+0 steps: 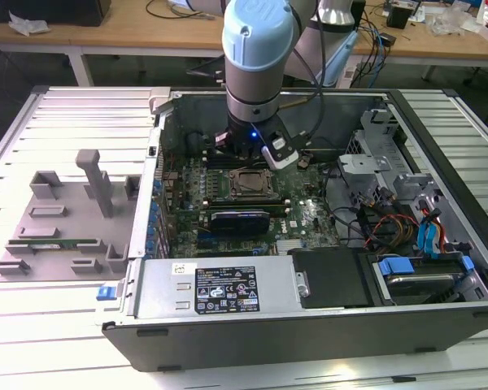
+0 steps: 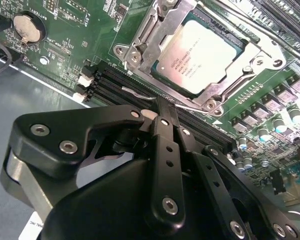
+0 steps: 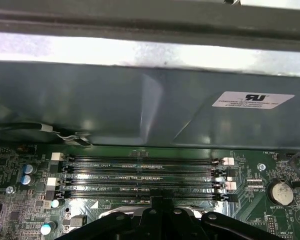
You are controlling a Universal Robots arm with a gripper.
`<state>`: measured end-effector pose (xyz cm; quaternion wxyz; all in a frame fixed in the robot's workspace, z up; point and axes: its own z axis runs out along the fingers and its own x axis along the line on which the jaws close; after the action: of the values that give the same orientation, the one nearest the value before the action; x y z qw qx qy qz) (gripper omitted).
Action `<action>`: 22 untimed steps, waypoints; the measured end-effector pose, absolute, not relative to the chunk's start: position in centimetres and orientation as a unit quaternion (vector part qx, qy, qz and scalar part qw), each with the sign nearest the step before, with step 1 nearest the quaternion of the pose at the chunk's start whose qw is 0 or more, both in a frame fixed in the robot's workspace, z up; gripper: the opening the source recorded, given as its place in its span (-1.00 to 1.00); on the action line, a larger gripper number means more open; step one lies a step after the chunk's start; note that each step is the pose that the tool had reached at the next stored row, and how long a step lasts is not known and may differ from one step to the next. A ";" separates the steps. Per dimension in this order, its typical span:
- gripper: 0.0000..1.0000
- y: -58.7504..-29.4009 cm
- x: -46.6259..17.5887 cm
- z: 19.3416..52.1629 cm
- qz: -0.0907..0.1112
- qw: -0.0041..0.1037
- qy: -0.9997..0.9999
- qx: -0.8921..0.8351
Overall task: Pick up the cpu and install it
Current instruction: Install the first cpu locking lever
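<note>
The cpu (image 2: 200, 55), a flat square chip with a silver-grey top, lies inside the metal-framed socket (image 2: 140, 37) on the green motherboard. From the exterior view, the cpu (image 1: 247, 184) sits in the middle of the open computer case, just in front of the arm's wrist (image 1: 254, 134). My gripper (image 2: 162, 104) hangs low over the black memory slots beside the socket, its fingers closed together with nothing between them. Its tip sits next to the thin wire lever (image 2: 137, 92) at the socket's edge and is a short way from the cpu.
Black memory slots (image 3: 145, 175) run along the board by the case wall (image 3: 140, 105). A coin battery (image 2: 27, 27) sits nearby. Drive cages and cables (image 1: 390, 219) fill the exterior view's right. A grey fixture (image 1: 65, 215) with a green memory stick (image 1: 53, 242) lies outside the case on the left.
</note>
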<state>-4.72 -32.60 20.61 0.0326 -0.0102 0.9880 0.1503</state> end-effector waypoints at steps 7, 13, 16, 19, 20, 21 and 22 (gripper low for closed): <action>-0.79 -32.6 -4.7 20.5 0.150 0.034 0.988 0.002; -0.79 -32.3 -4.7 20.4 0.149 0.036 0.988 0.010; -0.79 -32.3 -4.7 20.4 0.147 0.038 0.988 0.024; -0.79 -32.3 -4.7 20.3 0.145 0.039 0.988 0.034; -0.79 -32.3 -4.7 20.3 0.144 0.040 0.988 0.037; -0.79 -32.3 -4.7 20.3 0.143 0.040 0.988 0.040; -0.79 -32.3 -4.7 20.3 0.142 0.041 0.988 0.043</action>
<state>-4.72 -32.26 20.32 0.0408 0.0428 0.9881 0.1417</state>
